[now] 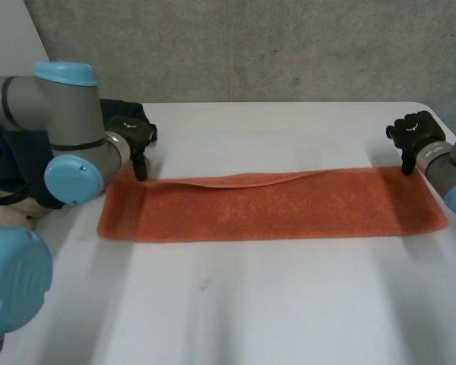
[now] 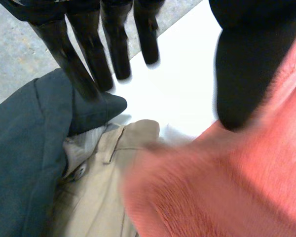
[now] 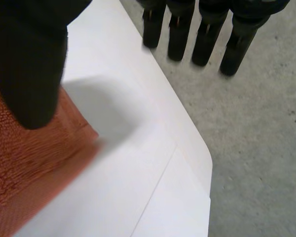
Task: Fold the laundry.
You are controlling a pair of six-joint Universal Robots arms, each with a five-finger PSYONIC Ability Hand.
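Orange terry cloth, a towel (image 1: pixel 273 205), lies as a long strip across the middle of the white surface (image 1: pixel 251 304), running from 9 o'clock to 3 o'clock. I judge it is folded once lengthwise, because a doubled edge shows along its far side.

My left hand (image 1: pixel 133 137) stands at the far corner of the towel at 10 o'clock, and my right hand (image 1: pixel 412 137) at the far corner at 2 o'clock. On both hands the fingers (image 2: pixel 84 44) are straight and spread away from the thumb (image 2: pixel 246 74), so nothing is clamped. The left thumb tip seems to touch the cloth edge. The right thumb (image 3: pixel 29 64) is over its corner, but I cannot tell whether it touches.

I think the next move is a crosswise fold. It calls for pinching one end firmly and carrying it over to the other end, with the edges aligned.

A dark garment (image 2: pixel 24 148) and beige trousers (image 2: pixel 98 187) are piled just beside my left hand at 9 o'clock, and my fingers could snag them. The right corner lies near the edge of the surface.
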